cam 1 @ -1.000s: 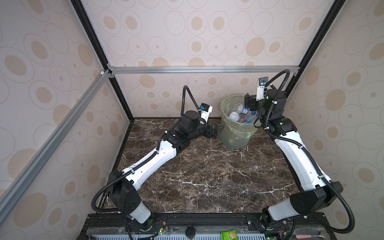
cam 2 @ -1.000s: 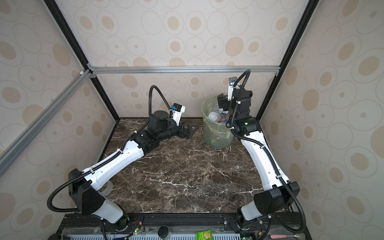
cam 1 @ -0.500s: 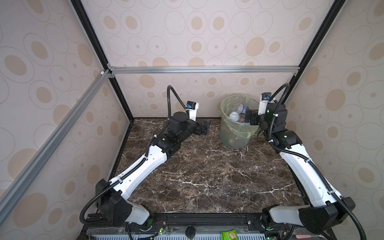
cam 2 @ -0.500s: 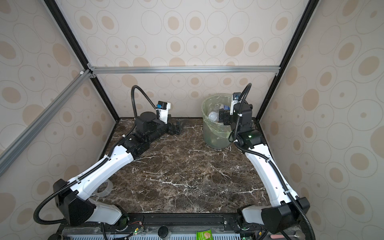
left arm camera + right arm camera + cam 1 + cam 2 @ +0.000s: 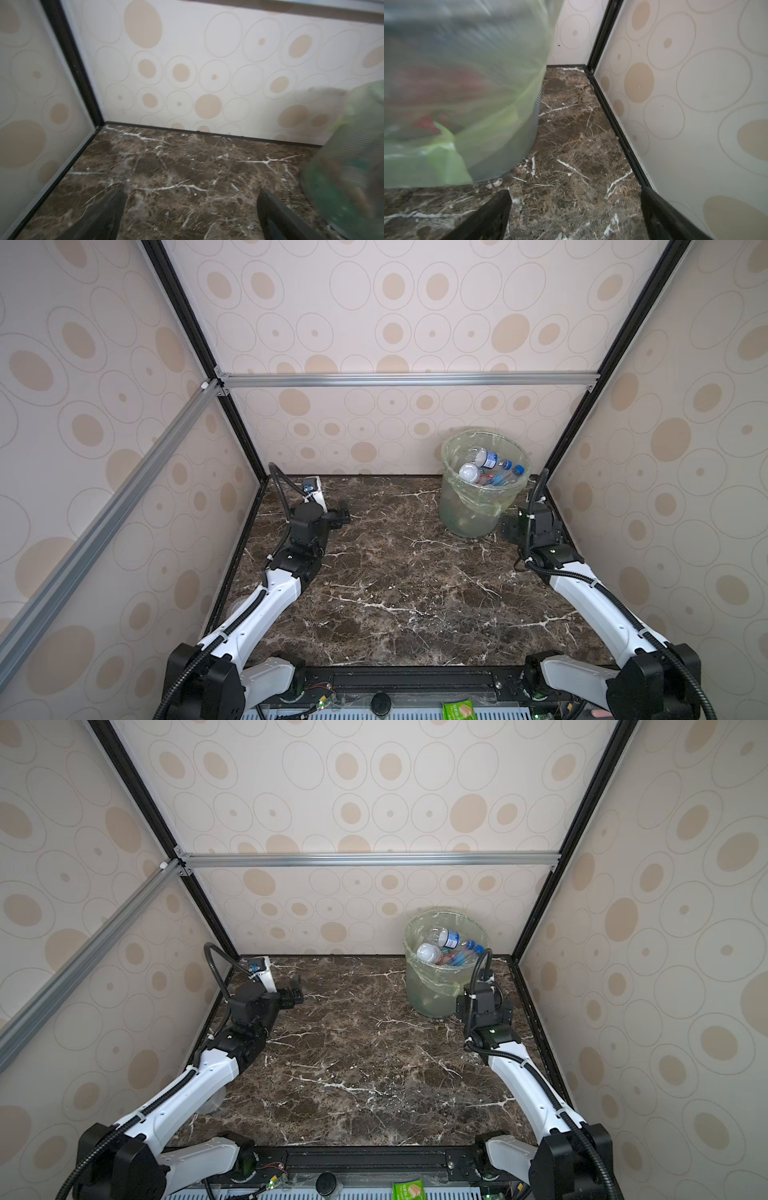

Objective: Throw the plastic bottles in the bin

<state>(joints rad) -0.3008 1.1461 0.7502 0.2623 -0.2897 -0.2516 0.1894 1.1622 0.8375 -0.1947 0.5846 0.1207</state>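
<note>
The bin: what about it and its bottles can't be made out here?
- Count of plastic bottles: in both top views the upper ones cover those beneath.
- Bottle labels: too small to read in either top view.
- Bin in both wrist views: blurred, cut off by the picture edge.

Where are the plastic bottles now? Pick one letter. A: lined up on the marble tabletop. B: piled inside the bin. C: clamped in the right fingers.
B: in both top views the plastic bottles lie heaped inside the bin, below its rim.
</note>
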